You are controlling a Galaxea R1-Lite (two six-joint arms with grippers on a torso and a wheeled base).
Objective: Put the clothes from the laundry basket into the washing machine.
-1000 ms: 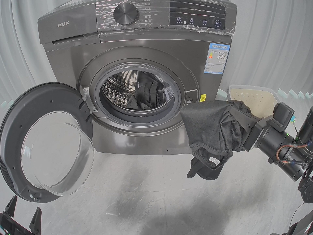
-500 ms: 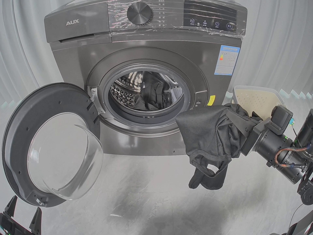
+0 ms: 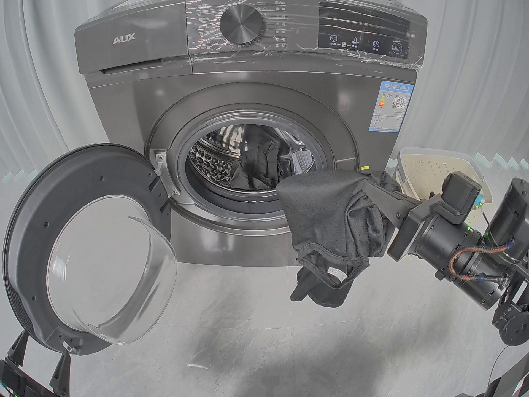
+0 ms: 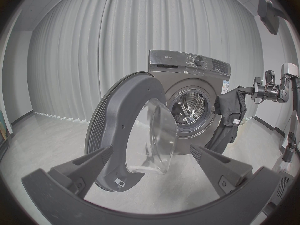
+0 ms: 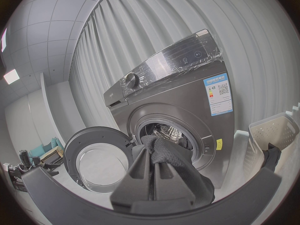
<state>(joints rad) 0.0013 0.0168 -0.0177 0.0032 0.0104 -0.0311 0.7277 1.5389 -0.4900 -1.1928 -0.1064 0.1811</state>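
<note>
**Operator:** Right gripper (image 3: 386, 199) status?

**Manual:** You will find it clamped on the black garment (image 3: 325, 216), which hangs just in front of the washing machine (image 3: 248, 84) opening.

**Operator:** Surroundings?

**Manual:** Dark clothes (image 3: 256, 164) lie in the drum. The door (image 3: 82, 238) stands open. The laundry basket (image 3: 430, 166) sits beside the machine. Note the left gripper (image 3: 41, 354): spread wide, holding nothing, low near the door.

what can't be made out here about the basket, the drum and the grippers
- Laundry basket: head view, the right arm covers its near side; what is left inside is unseen.
- Drum: head view, the held dark garment covers the opening's right part; pieces inside cannot be counted.
- Right gripper: head view, its fingertips are buried in the garment.
- Left gripper: head view, cut off by the bottom edge.
</note>
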